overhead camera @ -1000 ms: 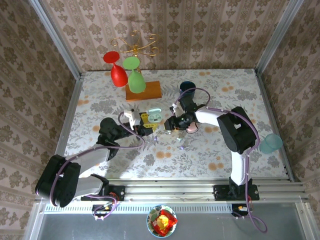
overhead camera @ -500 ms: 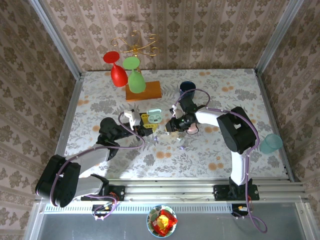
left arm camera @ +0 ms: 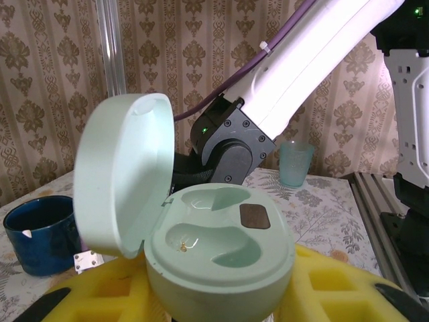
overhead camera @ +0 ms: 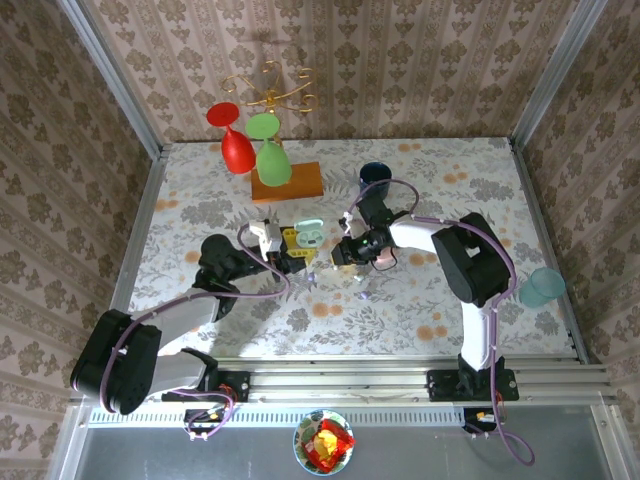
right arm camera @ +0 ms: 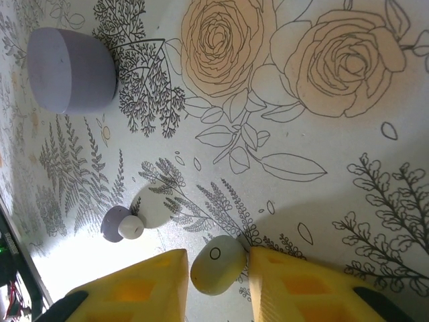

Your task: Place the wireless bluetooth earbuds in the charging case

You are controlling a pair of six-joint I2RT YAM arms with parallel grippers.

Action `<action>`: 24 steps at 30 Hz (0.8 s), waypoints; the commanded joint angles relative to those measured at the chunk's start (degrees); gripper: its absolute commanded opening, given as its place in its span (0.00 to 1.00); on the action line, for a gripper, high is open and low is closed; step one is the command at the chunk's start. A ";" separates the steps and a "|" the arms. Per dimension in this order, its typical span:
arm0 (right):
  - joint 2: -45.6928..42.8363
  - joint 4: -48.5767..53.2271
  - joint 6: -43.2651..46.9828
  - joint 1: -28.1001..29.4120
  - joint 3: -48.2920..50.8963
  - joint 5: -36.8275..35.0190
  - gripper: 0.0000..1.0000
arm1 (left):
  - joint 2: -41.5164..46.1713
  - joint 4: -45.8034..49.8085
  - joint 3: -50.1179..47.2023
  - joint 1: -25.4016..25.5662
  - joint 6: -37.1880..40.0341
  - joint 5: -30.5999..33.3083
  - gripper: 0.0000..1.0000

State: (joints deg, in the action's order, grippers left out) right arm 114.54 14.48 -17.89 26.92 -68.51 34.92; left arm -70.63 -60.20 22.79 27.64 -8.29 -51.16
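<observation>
The mint green charging case (left arm camera: 221, 258) stands open between the yellow fingers (left arm camera: 335, 288) of my left gripper (left arm camera: 218, 298), which is shut on its base. Its lid (left arm camera: 124, 171) is swung back to the left and both wells are empty. From above, the case (overhead camera: 310, 232) sits just left of my right gripper (overhead camera: 338, 252). In the right wrist view, a pale green earbud (right arm camera: 218, 265) lies between the still-open yellow fingers (right arm camera: 137, 292) of my right gripper (right arm camera: 218, 285), low over the table. A lilac earbud (right arm camera: 123, 225) with a white tip lies just to its left.
A lilac case (right arm camera: 70, 69) rests on the floral tablecloth. A dark blue cup (overhead camera: 374, 175) stands behind the right gripper, and a teal cup (overhead camera: 540, 287) sits at the right edge. Red and green wine glasses on an orange base (overhead camera: 290, 183) stand at the back.
The right gripper's jaws have closed in on the pale green earbud and it has edged slightly left. The left gripper has kept the open case still.
</observation>
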 commanded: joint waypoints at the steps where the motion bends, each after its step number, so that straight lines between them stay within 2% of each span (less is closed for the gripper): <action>1: 1.59 3.55 1.04 0.48 -1.80 -2.85 0.34 | 0.93 -0.56 1.34 -0.53 1.35 -0.85 0.37; 7: 2.41 6.61 0.38 0.59 -3.22 -5.57 0.33 | 0.84 -0.44 1.14 -0.57 1.64 -0.87 0.38; 16: 1.29 7.64 -0.70 0.64 -3.09 -7.06 0.25 | -0.11 -0.59 1.30 -0.74 2.19 -0.77 0.38; 24: -5.29 6.21 -2.55 0.59 -1.23 -9.41 0.25 | -0.74 1.99 1.19 -0.92 4.54 3.72 0.37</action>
State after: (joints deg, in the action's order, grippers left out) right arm 113.73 18.98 -19.05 27.64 -70.81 28.97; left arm -71.16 -59.29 22.79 27.22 -6.42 -49.69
